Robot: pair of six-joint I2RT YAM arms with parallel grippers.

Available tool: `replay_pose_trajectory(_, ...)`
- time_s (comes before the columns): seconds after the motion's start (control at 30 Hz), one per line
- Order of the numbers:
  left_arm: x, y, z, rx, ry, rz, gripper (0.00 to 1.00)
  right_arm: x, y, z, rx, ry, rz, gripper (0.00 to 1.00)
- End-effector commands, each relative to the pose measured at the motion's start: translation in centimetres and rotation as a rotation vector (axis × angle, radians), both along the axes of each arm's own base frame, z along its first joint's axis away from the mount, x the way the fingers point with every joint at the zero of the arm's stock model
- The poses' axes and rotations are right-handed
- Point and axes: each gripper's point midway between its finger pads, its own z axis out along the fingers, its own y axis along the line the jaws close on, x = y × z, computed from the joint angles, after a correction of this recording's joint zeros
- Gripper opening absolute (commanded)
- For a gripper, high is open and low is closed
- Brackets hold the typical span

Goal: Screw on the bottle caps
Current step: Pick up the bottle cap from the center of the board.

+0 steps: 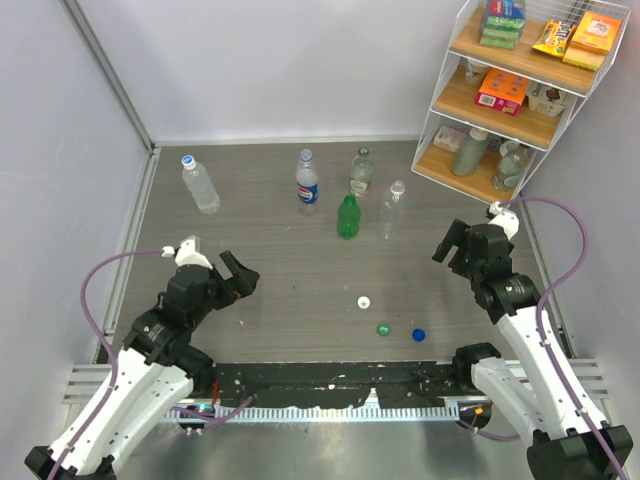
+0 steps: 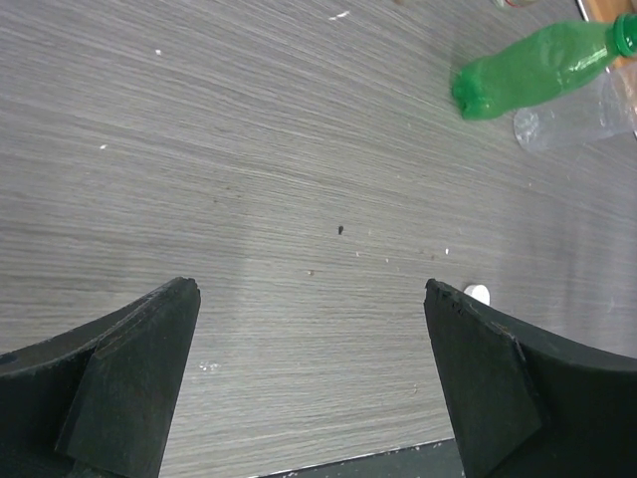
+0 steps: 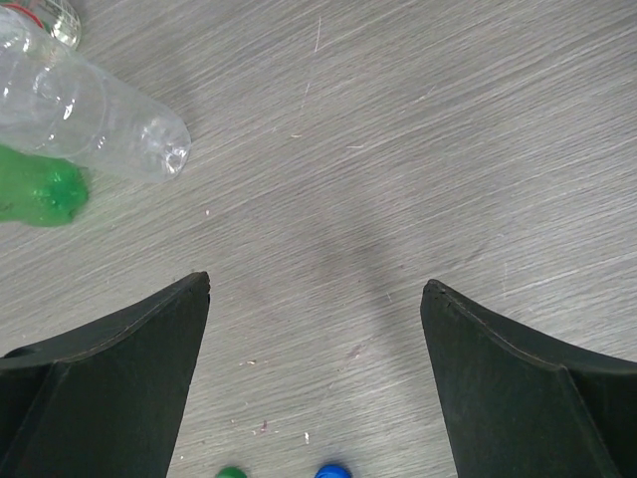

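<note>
Grey wood-grain worktop (image 1: 290, 300), walled by white panels on the left, back and right. Left gripper (image 1: 242, 272) hangs over the near-left part, jaws wide apart, nothing between them; its wrist view shows only bare board in the gap. Right gripper (image 1: 452, 245) sits over the right side, jaws also wide apart and empty, close to the right edge and just in front of the white wire rack with wooden shelves (image 1: 440, 120) in the back-right corner.

Task items:
- White round plastic screw cap (image 1: 364, 301), green round plastic screw cap (image 1: 383, 329) and blue round plastic screw cap (image 1: 418, 335) lie loose in a short diagonal row near the front edge, right of centre, each apart from the others, between the two arms.
- Translucent green plastic bottle (image 1: 348, 218) and plain clear plastic bottle (image 1: 391, 212) stand mid-worktop, near each other, not touching.
- Clear plastic bottle with blue cola label (image 1: 307, 185) stands just behind-left of the green one.

Other:
- Clear plastic bottle with dark cap (image 1: 361, 173) stands behind the green one.
- Clear plastic bottle with blue cap (image 1: 200, 183) stands alone back-left, well apart from the rest, near the left wall.

Open board lies between the left gripper and the caps, and between caps and bottles. Tightest room is on the right, beside the rack.
</note>
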Motion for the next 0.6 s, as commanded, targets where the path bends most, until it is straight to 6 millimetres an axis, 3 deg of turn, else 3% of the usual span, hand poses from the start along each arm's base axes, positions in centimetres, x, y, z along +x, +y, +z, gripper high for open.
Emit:
replay_pose_trajectory(0.0,1.5,-2.2,2.5,-0.021,-0.087,-0.105,1.00,0.8,0.9,0.7,0.014,-0.027,0.050,0.91)
replay_pose_trajectory(0.2,1.6,-3.5,1.3,-0.036,-0.048,-0.156,1.00,0.4,2.7,-0.8,0.058,0.012,0.150,0.91)
replay_pose_trajectory(0.3,1.5,-3.9,1.2,-0.052,-0.056,-0.177,1.00,-0.1,5.6,-1.6,0.146,0.064,0.292,0.91)
replay_pose_trajectory(0.43,1.3,-4.6,1.0,-0.071,-0.082,-0.221,1.00,-0.4,6.9,-2.8,0.184,0.111,0.357,0.90)
replay_pose_trajectory(0.57,1.1,-5.3,1.4,-0.096,-0.103,-0.261,1.00,-0.3,10.8,-1.8,0.166,0.103,0.507,0.88)
